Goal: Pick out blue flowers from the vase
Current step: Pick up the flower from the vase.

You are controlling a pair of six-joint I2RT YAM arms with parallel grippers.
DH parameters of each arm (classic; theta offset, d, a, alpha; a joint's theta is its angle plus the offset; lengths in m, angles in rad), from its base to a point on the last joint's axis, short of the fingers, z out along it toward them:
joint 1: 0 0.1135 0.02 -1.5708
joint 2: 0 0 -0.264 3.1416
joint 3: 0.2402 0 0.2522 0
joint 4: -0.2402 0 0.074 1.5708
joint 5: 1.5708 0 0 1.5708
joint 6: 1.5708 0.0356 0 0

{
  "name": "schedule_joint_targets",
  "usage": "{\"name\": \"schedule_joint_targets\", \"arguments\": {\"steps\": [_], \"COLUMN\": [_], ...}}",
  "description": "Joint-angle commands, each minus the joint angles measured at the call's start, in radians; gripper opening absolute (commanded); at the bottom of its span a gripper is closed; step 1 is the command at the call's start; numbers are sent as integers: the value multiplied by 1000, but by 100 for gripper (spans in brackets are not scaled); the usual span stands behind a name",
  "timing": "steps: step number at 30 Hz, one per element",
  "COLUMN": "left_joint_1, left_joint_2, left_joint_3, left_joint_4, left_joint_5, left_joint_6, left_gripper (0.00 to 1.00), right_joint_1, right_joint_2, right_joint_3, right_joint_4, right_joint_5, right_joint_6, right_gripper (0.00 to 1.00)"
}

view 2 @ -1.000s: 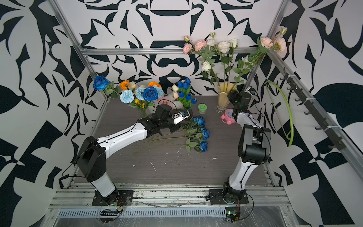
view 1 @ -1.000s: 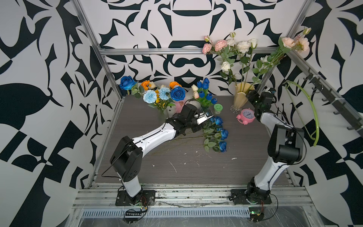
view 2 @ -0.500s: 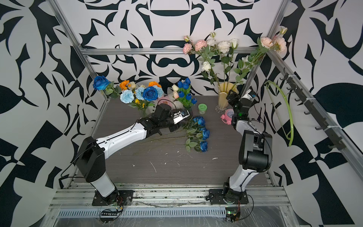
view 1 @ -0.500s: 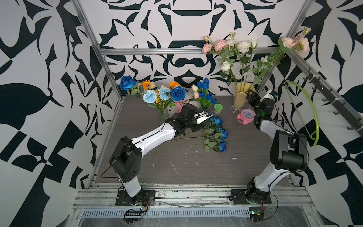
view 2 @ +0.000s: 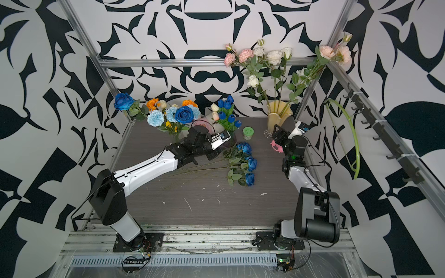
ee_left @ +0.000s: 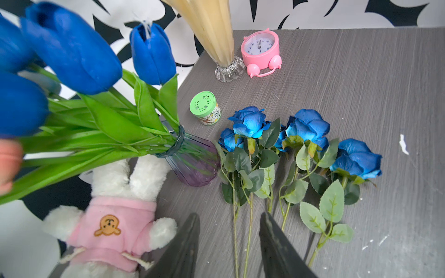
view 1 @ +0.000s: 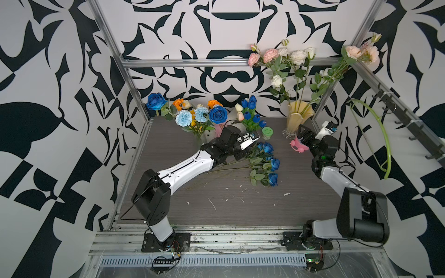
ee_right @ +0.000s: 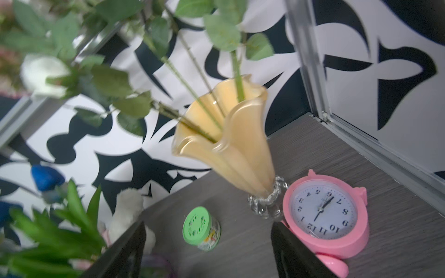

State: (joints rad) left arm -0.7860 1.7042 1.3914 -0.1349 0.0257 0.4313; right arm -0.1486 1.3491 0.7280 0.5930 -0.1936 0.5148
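Left gripper, jaws apart and empty, over the stems of blue roses lying on the tabletop. Nearby, blue tulips stand in a purple vase: likely best clamped low on one stem, drawn straight out. Right gripper apart, empty

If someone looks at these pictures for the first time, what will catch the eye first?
The loud black-and-white patterned walls strike first, all around the workspace. Next come the blue roses, lying flat on the dark table near its middle, close to the left gripper. In the back right corner, a tall yellow vase lifts pink and white roses high above everything else.
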Motion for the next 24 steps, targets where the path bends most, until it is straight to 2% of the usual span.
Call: {"name": "schedule_joint_targets", "arguments": {"steps": [1,4,6,12,24], "left_joint_1": [-2,-2,-2,-2,-2], "left_joint_2": [51,98,121,159,219], "left_joint_3": [71,116,142,163,249], "left_joint_4": [-38,-52,-61,-21,-46], "left_joint_5": [-26,-33,-35,-99,-212], "left_joint_6": [-76,-97,-102,-127,-135], "left_gripper": [45,45,45,44,45], "right_joint_1": [78,136,158,208,246], "right_joint_2": [-81,-82,-64,33,208], "right_joint_3": [-2,3,13,52,160], "right_joint_4": [-114,-169,-188,-192,-41], "right_joint_5": [-32,-45,-82,-197,-364], "right_joint_6": [-190,-261,-284,-332,-326], "right_gripper": [80,77,71,68,66]}}
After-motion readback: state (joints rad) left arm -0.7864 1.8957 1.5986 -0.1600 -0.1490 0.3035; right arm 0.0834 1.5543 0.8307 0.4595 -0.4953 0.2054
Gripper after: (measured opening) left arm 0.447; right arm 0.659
